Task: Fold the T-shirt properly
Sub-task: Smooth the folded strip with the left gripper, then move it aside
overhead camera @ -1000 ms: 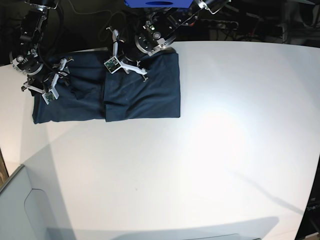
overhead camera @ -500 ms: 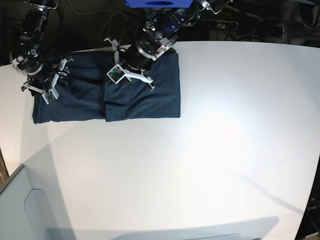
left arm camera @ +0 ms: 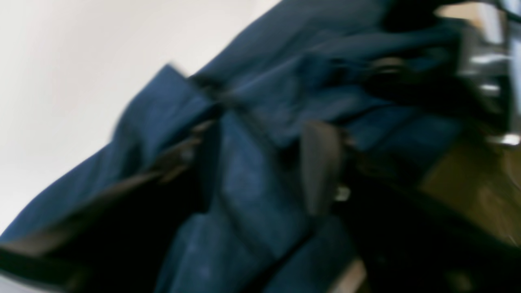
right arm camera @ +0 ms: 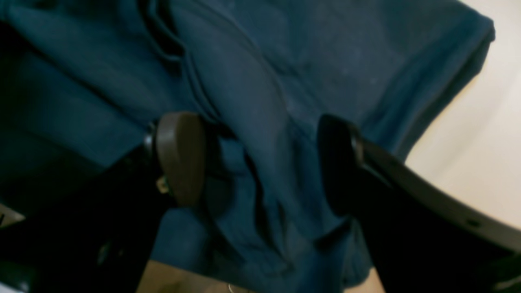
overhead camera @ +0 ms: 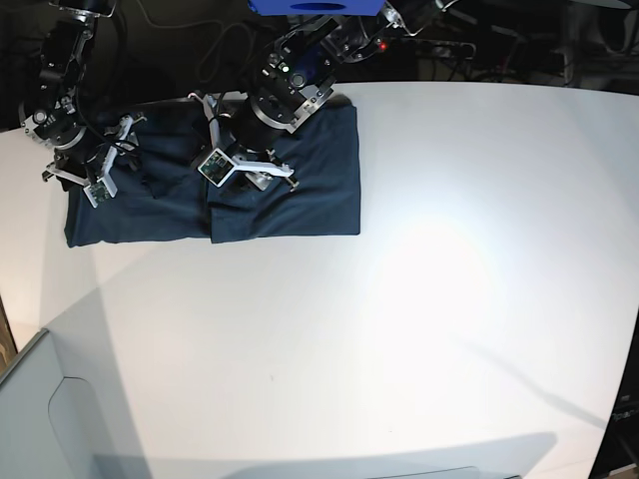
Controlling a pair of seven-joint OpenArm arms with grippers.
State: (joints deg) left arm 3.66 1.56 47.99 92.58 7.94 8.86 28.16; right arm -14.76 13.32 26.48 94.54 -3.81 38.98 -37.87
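The T-shirt (overhead camera: 319,185) lies partly folded at the table's back left, a dark navy rectangle with one layer lapped over another. My left gripper (overhead camera: 245,150) hovers low over the shirt's middle. In the blurred left wrist view its fingers (left arm camera: 321,162) stand apart, with a ridge of T-shirt (left arm camera: 163,114) cloth between them. My right gripper (overhead camera: 100,160) is over the shirt's left end. The right wrist view shows this gripper (right arm camera: 260,162) open, its pads (right arm camera: 181,158) on either side of a raised fold of the T-shirt (right arm camera: 325,49) without pinching it.
The white table (overhead camera: 449,299) stretches to the right and front of the shirt. A grey bin (overhead camera: 40,419) stands at the front left corner. A blue object (overhead camera: 315,8) and cables sit behind the back edge.
My left gripper has slid a little left and toward the front over the shirt, turned, and its jaws have spread apart. The right arm has not moved.
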